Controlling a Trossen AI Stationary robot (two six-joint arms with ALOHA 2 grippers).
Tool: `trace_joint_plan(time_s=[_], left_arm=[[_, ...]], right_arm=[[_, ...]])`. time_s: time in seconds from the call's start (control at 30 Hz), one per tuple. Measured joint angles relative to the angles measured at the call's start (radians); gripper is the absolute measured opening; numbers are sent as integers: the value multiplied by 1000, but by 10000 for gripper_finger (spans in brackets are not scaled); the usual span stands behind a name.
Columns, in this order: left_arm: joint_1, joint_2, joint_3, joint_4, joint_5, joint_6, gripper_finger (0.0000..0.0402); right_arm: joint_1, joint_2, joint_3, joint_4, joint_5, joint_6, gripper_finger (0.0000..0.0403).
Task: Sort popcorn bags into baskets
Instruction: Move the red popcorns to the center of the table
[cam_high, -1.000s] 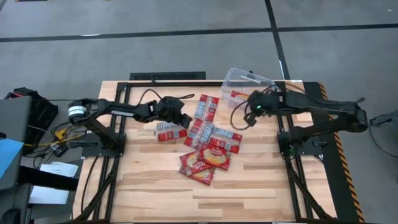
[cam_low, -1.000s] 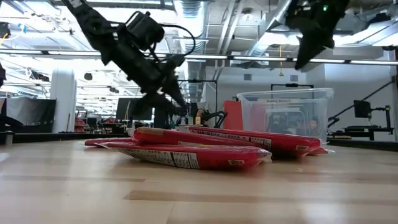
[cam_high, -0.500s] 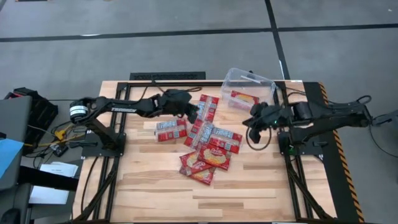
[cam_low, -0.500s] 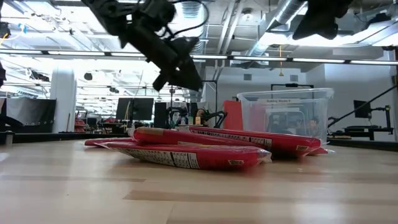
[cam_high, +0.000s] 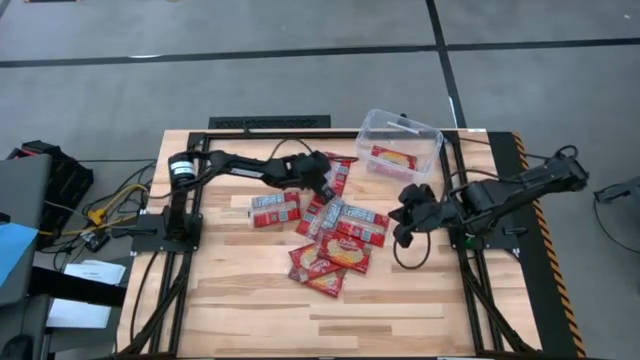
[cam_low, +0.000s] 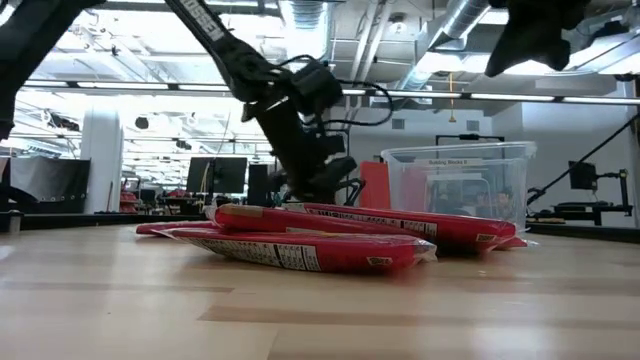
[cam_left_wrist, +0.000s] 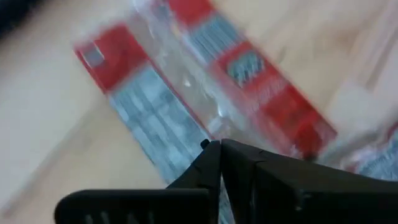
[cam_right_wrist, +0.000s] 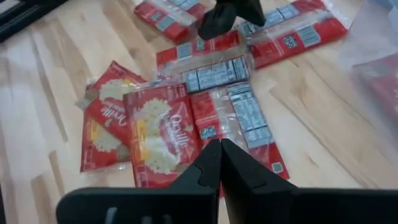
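Note:
Several red popcorn bags (cam_high: 340, 238) lie in a loose overlapping pile mid-table; the low view shows them flat (cam_low: 320, 245). One more bag (cam_high: 393, 157) lies inside the clear basket (cam_high: 372, 128) at the far right. My left gripper (cam_high: 326, 186) is shut and slants down over the pile's far bag (cam_left_wrist: 155, 106), a red one with silver-grey panels. My right gripper (cam_high: 403, 230) hangs shut and high (cam_low: 525, 45) to the right of the pile, holding nothing; its wrist view looks down on the bags (cam_right_wrist: 161, 134). My left gripper has its shut fingertips (cam_left_wrist: 211, 155) right at the silver-panelled bag's clear edge (cam_left_wrist: 186, 81), slanting down from the table's left. The picture is blurred, so I cannot tell whether the tips touch the bag. Nothing shows between the fingers.
A single bag (cam_high: 275, 209) lies apart to the left of the pile. Black frame rails (cam_high: 462, 250) run along the table's left, right and far sides. Bare wood (cam_high: 330, 320) spreads toward the near edge.
My left gripper has gone toward the table's right, sunk and rolled, coming down onto the pile's far bag. My right gripper has swung away from the basket toward the near edge and now hangs beside the pile. The bags have stayed where they were.

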Motion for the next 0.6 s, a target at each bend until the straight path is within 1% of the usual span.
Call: trace_joint_plan(time_s=[0.07, 0.27, 0.4, 0.43, 0.5, 0.6], left_arm=[[-15, 34, 13, -25, 32, -12, 1], [-95, 116, 25, 61, 344, -90, 0], [-173, 159, 26, 86, 550, -176, 0], [-195, 161, 25, 88, 572, -181, 0], [-235, 158, 23, 95, 575, -182, 0], [-263, 127, 34, 78, 512, -186, 0]], right_arm=[[24, 8, 2, 11, 23, 22, 30], [79, 29, 1, 7, 39, 53, 14], [108, 50, 1, 9, 38, 73, 22], [113, 56, 1, 3, 39, 83, 27], [119, 81, 3, -23, 39, 109, 38], [124, 137, 1, -95, 26, 138, 60]])
